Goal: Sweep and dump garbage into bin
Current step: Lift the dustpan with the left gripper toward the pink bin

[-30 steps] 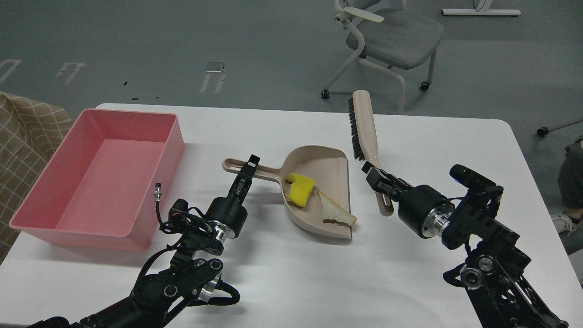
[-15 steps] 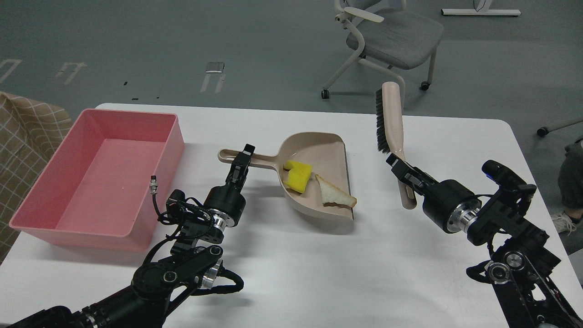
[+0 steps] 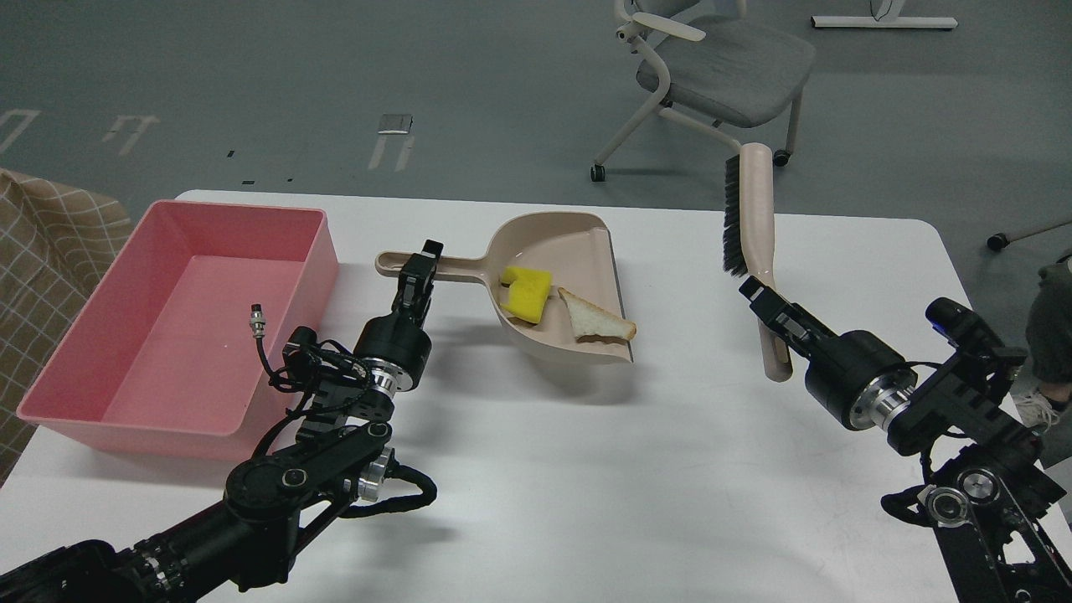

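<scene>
No readable writing showing anywhere. Pink bin sitting at nine o'clock on the table, nothing visible inside. Beige dustpan hovering near centre, casting a shadow on the table below, carrying both pieces of garbage: yellow sponge lying at the pan's handle end, bread slice just beside it toward three o'clock, near the pan's open lip. Left gripper clamping closed on the dustpan's handle, the handle pointing toward nine o'clock, toward the bin, its end close to it. Right gripper clamping closed on the brush at its handle, at three o'clock, brush head tilting up toward twelve, bristles facing nine o'clock, well clear of the dustpan. Grey chair standing beyond the table at one o'clock.
</scene>
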Controlling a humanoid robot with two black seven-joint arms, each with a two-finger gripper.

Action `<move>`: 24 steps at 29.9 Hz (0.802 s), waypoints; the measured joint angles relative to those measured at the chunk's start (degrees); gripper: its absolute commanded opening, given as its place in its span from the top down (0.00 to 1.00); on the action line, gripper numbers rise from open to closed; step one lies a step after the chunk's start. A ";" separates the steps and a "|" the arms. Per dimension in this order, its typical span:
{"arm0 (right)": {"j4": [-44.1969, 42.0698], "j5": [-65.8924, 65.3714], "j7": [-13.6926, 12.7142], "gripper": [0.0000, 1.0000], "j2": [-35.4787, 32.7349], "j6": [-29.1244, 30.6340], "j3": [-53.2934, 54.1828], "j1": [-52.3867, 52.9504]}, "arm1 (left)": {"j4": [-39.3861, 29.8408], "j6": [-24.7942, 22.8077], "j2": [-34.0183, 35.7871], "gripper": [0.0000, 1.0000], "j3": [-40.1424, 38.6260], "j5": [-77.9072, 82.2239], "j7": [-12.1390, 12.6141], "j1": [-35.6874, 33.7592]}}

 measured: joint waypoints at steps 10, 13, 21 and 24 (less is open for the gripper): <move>-0.21 0.00 0.27 0.79 0.23 0.00 0.23 -0.84 | -3.39 0.00 1.42 1.00 -0.12 -0.41 0.40 -1.24; -0.23 -0.06 0.28 0.79 0.31 0.00 0.19 -1.04 | -4.74 0.00 1.95 1.00 -0.11 -0.48 1.18 -1.41; -0.16 -0.09 0.28 0.79 0.58 0.00 0.15 -1.03 | -6.18 0.00 4.97 1.00 -0.01 -0.64 1.86 -2.81; -0.11 -0.09 0.28 0.79 0.67 0.00 0.16 -1.00 | -7.48 0.00 7.80 1.00 -0.09 -1.36 2.69 -3.05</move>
